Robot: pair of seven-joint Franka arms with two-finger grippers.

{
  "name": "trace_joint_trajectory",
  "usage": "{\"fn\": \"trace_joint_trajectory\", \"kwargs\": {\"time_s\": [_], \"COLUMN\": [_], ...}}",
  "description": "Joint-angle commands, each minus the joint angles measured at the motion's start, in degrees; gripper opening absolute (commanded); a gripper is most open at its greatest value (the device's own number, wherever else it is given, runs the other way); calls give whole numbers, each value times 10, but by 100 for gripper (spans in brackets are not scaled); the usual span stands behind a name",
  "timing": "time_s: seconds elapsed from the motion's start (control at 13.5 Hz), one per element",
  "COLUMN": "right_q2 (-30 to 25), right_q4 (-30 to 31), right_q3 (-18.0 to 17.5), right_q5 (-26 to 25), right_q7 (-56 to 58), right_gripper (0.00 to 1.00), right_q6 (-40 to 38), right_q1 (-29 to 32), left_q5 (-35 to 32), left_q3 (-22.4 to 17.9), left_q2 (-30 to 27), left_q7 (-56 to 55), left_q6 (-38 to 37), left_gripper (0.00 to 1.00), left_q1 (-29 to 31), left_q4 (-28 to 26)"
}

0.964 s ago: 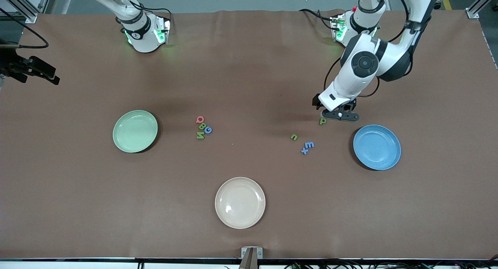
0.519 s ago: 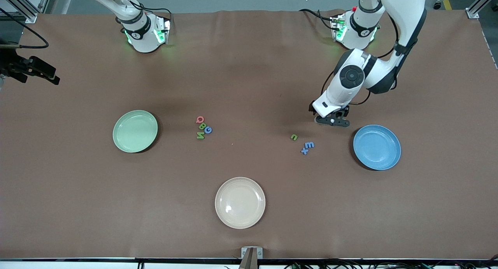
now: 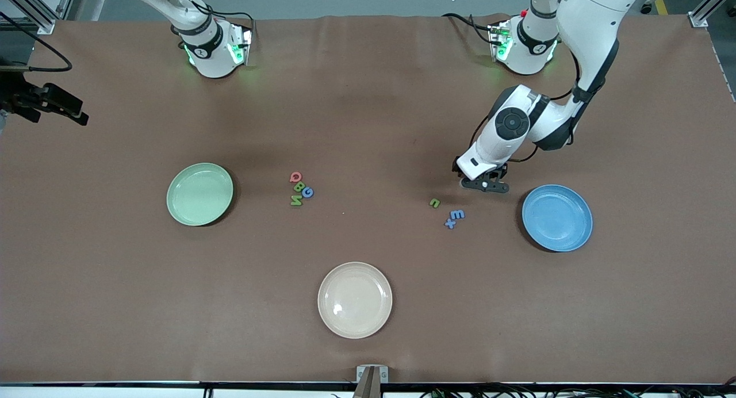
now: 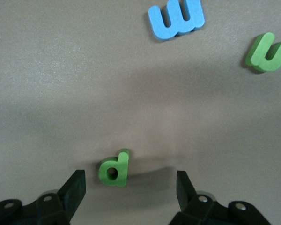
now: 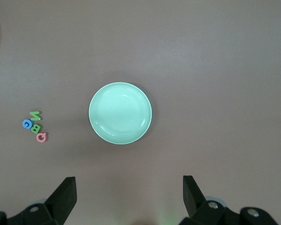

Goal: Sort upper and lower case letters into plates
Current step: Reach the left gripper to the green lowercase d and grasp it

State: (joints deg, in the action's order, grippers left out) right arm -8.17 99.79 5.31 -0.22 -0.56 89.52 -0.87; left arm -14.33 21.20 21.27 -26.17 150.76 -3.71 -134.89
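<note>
The left gripper (image 3: 484,184) hangs low over the table (image 3: 368,99) beside the blue plate (image 3: 556,217).

eight letters (image 3: 298,188) — three plates (image 3: 199,194) — two grippers (image 3: 485,184)

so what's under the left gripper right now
In the left wrist view the green p lies flat on the brown table, between the open fingers of the left gripper. In the front view the gripper covers the letter, so it cannot be seen there.

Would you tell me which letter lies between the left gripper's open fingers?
The green p, between the left gripper fingers; the green n and blue m lie apart.
</note>
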Motion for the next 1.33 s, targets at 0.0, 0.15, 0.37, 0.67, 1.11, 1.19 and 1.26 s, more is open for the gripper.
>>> {"fn": "trace_joint_trajectory", "kwargs": {"time_s": [0.0,0.15,0.37,0.67,1.11,1.19,1.26], "right_q2": [-13,-13,-13,-13,-12,-11,-11], "right_q4": [14,14,14,14,14,14,14], "right_q3": [-2,-2,-2,-2,-1,0,0], "right_q5": [-7,-7,-7,-7,0,0,0], "right_q7": [-1,-1,-1,-1,24,28,28], "right_gripper": [100,100,100,100,100,100,100], "right_q6": [5,5,4,4,7,8,10], "right_q1": [0,0,-1,-1,2,3,3], "left_q5": [-33,-34,-34,-34,-34,-34,-35], "left_q3": [-1,-1,-1,-1,-1,-1,0], "left_q2": [6,6,9,11,13,9,4], "left_q7": [-12,-12,-12,-13,-42,-47,-48], "left_q6": [6,6,6,6,20,19,18], "left_gripper": [79,70,59,43,19,17,17], "left_q1": [10,12,12,12,12,12,12], "left_q4": [2,2,2,3,4,5,6]}}
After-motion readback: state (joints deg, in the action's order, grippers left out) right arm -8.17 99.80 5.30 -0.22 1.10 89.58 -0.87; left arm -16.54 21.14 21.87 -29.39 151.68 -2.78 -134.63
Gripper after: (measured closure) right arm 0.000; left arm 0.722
